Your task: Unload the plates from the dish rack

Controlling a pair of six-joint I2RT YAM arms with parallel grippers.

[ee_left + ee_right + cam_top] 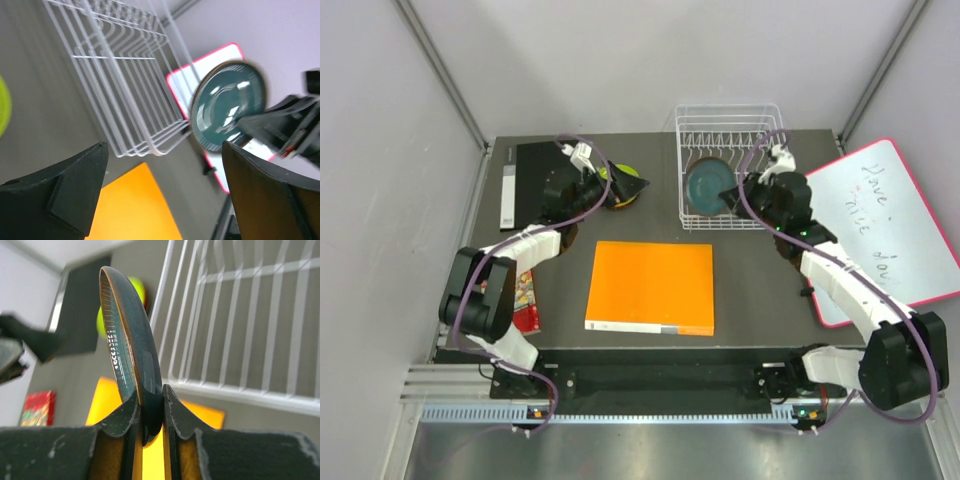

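Note:
The white wire dish rack (732, 150) stands at the back right; it also shows in the left wrist view (125, 75) and the right wrist view (250, 335). My right gripper (738, 190) is shut on the rim of the dark grey-blue plate (706, 186), holding it tilted over the rack's near left part. The pinch shows in the right wrist view (150, 407), plate (131, 330) edge-on. The plate also shows in the left wrist view (227, 107). My left gripper (628, 184) is open and empty (162, 192) over a lime green plate (606, 178) with an orange rim under it.
The big flat orange square (652, 287) lies in the middle near the front. The pink-edged whiteboard (890, 225) lies at the right. A black flat slab (532, 178) is at the back left. A red packet (525, 300) lies by the left arm.

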